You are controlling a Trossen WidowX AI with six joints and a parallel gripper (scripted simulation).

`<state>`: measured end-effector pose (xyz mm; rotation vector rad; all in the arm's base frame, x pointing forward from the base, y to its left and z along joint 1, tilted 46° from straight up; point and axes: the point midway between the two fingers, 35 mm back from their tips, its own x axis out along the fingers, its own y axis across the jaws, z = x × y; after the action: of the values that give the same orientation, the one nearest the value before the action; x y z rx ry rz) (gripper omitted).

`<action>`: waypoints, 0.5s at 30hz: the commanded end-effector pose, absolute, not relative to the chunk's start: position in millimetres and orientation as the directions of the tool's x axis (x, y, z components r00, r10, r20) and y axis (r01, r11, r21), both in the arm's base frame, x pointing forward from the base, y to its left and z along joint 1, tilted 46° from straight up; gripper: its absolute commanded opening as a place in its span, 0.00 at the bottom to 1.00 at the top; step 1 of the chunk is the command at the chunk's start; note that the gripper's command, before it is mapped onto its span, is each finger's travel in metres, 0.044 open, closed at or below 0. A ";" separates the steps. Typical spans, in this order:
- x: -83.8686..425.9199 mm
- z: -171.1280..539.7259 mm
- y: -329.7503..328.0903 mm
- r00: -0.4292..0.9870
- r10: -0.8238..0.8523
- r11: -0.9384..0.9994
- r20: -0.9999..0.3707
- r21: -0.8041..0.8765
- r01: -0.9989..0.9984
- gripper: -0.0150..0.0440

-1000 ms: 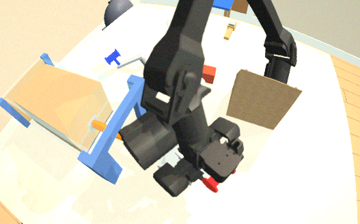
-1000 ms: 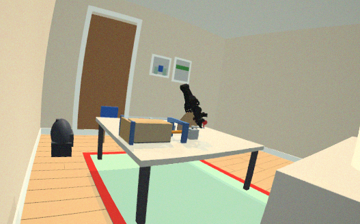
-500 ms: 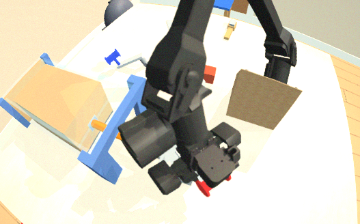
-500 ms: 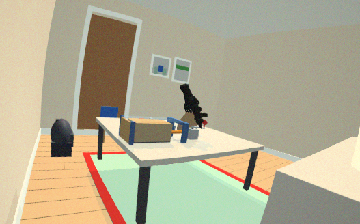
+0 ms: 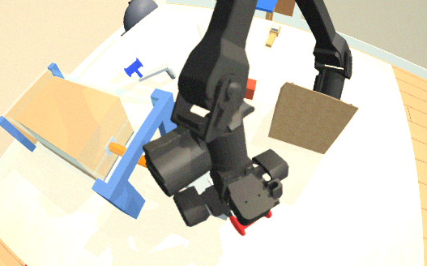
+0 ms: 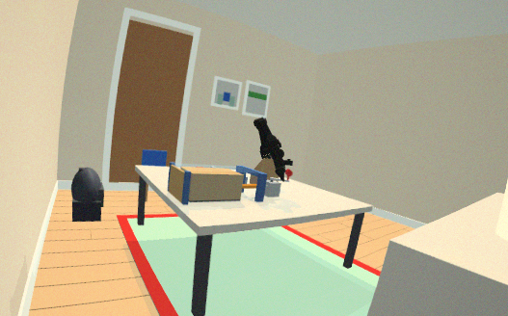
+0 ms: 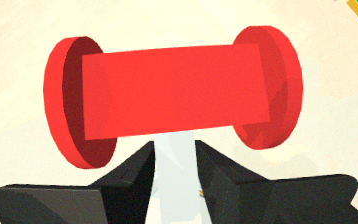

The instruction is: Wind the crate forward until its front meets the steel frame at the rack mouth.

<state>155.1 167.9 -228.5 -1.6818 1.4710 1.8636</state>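
Over at the winch end of the bench: just above and beside the compact grey box-shaped hand winch (image 5: 201,184) (image 6: 273,188), reaching down with the black jointed robot arm (image 5: 216,69) (image 6: 269,142).
Black two-finger gripper (image 5: 254,200) (image 6: 282,177) (image 7: 175,146): pinching the pale grey shank of the winch handle, fingers up against either side of it.
Red winch handle with a flat-sided bar and two round end discs (image 5: 238,226) (image 6: 288,173) (image 7: 175,92): lying crosswise just beyond the fingertips in the wrist view, mostly tucked under the gripper from above. Can't tell whether seated in the winch hole, lower end hidden.
Tan box-shaped crate (image 5: 74,117) (image 6: 214,185): sitting flat inside the clear-panelled cubby with blue rear posts (image 5: 18,134) (image 6: 185,188), still short of the mouth, with a visible gap in front.
Blue steel frame (image 5: 139,142) (image 6: 260,180): standing across the mouth, between crate and winch, not touching the crate.
Orange strap (image 5: 117,148) (image 6: 250,186): running from the crate's front, under the frame's crossbar, towards the winch.
Other bits on the pale bench top (image 5: 362,195) (image 6: 286,212): got a blue T-shaped tool (image 5: 134,68) near a grey bent-ended tool (image 5: 153,74), plus a red block (image 5: 250,89) partly behind the arm.
Brown flat board (image 5: 311,117) (image 6: 264,166): propped up near the red block, well apart from the crate.
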 end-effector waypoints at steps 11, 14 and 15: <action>166.5 -236.4 172.3 -0.194 -0.371 -0.280 -0.908 0.308 -0.909 0.25; 168.9 -237.5 172.8 -0.153 -0.362 -0.210 -0.919 0.241 -0.947 0.25; 169.4 -237.6 172.5 -0.135 -0.359 -0.179 -0.923 0.210 -0.961 0.25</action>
<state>156.6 165.5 -228.9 -1.6052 1.5327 1.5080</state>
